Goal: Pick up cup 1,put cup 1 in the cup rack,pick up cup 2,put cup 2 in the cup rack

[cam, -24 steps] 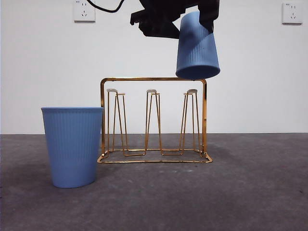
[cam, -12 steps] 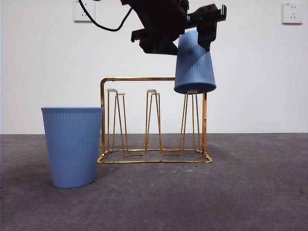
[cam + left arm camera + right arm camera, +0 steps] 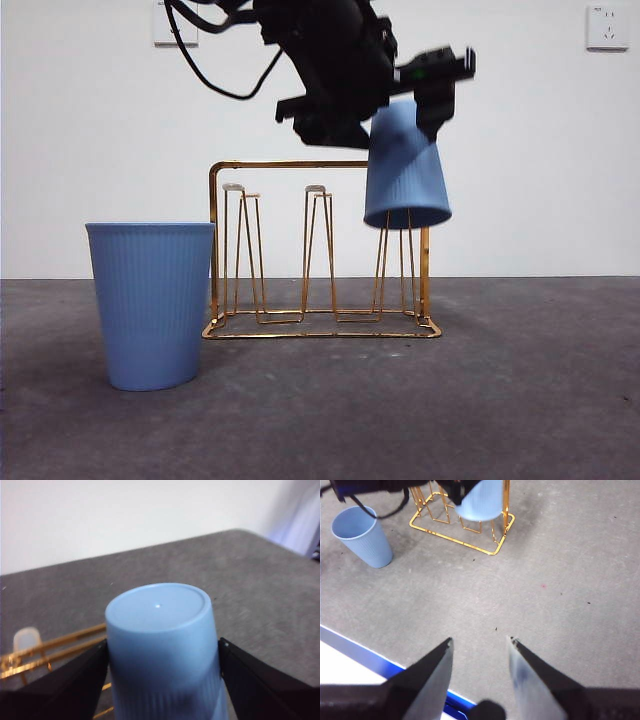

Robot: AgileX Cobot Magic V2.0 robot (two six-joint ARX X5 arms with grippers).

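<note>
the left pincer (image 3: 405,105) clamps cup 1 (image 3: 405,165) upside down, its mouth below over the end prong of the cup rack (image 3: 318,250). probably off-centre: released tilted, it could snag. right pincer (image 3: 480,642) waits agape.

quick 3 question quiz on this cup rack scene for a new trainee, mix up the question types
1. True or false: the inverted cup is held upside down by the left end effector.
2. Multiple choice: where is the upright cup? A) on the cup rack B) on the table beside the rack C) in the right end effector
3. Fill in: the inverted cup's rim is over the prong at the rack's end ____ from the upright cup.

Key: 1 true; 2 B; 3 farthest.
</note>
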